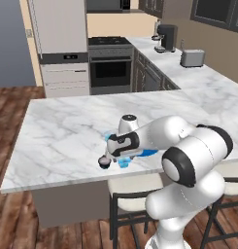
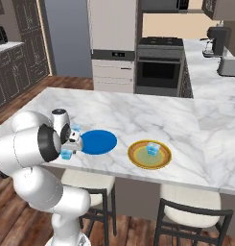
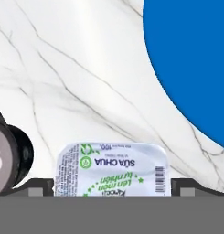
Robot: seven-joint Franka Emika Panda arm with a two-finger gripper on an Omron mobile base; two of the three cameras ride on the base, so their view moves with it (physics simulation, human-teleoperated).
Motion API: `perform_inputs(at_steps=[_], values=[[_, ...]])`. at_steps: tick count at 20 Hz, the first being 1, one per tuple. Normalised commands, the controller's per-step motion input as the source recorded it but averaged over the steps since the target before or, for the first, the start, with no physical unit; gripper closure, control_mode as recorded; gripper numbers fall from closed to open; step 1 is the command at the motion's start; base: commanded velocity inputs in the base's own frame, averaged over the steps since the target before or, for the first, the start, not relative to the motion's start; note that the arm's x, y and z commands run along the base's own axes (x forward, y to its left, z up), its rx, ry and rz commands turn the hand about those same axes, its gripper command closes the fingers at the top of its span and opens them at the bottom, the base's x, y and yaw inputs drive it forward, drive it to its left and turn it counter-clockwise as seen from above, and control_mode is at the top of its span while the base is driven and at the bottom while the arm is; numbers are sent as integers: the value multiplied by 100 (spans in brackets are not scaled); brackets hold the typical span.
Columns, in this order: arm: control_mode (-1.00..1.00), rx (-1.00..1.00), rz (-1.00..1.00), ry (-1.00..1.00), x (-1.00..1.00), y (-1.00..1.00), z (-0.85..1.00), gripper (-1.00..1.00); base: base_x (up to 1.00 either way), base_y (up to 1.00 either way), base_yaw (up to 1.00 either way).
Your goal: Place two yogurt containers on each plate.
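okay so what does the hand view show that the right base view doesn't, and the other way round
Hand view alone: the printed foil lid of a yogurt cup between the open gripper fingertips, and a dark yogurt cup beside it.

Right base view alone: the yellow-rimmed plate holding one pale blue cup, plus the oven beyond.

Both: the blue plate, bare, on the marble counter.

arm: bent low, reaching forward | hand (image 3: 112, 187): pointing down, fingers spread
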Motion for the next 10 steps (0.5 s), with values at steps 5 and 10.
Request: perform_inputs(at_steps=[5,10], values=[[-100,0,0,0,4,0,-9,-100,0,0,0],[-100,0,0,0,1,0,-6,100,0,0,0]])
